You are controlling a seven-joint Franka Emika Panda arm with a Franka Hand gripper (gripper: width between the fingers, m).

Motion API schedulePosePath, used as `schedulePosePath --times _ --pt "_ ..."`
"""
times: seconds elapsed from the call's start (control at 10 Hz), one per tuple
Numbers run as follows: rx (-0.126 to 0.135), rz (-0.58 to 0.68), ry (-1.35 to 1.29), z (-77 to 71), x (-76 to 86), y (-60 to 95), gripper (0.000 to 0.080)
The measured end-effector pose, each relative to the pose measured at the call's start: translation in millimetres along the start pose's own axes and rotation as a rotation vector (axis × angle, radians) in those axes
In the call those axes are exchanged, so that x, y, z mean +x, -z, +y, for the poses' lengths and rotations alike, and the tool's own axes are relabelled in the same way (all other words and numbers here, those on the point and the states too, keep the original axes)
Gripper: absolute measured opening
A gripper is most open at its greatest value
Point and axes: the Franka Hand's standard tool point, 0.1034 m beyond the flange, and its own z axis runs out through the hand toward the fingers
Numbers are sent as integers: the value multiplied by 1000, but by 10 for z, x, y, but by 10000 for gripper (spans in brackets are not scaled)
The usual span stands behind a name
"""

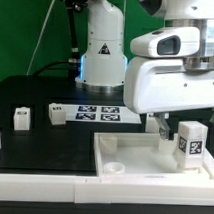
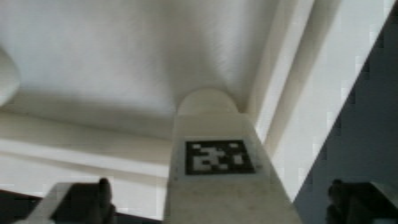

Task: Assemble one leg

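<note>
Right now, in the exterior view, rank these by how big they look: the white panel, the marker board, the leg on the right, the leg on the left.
1. white panel
2. marker board
3. Unranked: the right leg looks bigger than the left leg, but it stands nearer the camera.

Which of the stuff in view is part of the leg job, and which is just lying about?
In the job: the leg, between the fingers of the open gripper; the white panel below it.
Lying about: a spare leg; another small tagged block; the marker board.
</note>
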Motion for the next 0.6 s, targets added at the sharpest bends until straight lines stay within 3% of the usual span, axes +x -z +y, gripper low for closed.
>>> schedulePosePath --times 0.1,0.2,0.3,0.4,0.6 --pt "0 0 0 0 0 -1 558" --pt "0 0 0 0 -1 -1 381" --pt "1 0 -17 -1 -1 -1 381" --pt "1 0 -29 -1 -1 -1 290" --pt "7 -3 -125 -9 -7 -4 290"
